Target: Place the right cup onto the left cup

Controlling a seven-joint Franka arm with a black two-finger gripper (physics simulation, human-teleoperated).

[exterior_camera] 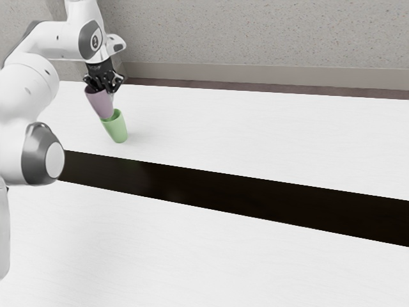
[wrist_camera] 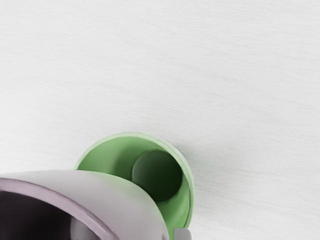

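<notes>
My gripper [exterior_camera: 104,84] holds the tapered, muted-purple cup [exterior_camera: 100,103] off the white surface [exterior_camera: 255,141]. The purple cup's lower end is at the mouth of the tapered, light-green cup [exterior_camera: 116,128], which stands on the surface, and overhangs part of its opening; I cannot tell whether the two cups touch.

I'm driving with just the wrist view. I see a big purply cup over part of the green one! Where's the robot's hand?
Observer: In the exterior view, the gripper is up at the rim of the purple cup.
Operator: Where's the purple cup's bottom?
Observer: It overlaps the opening of the green cup; I can't tell whether it's inside.
Operator: Anything else on the table?
Observer: A long dark band crosses the exterior view, a short way in front of the green cup.
</notes>
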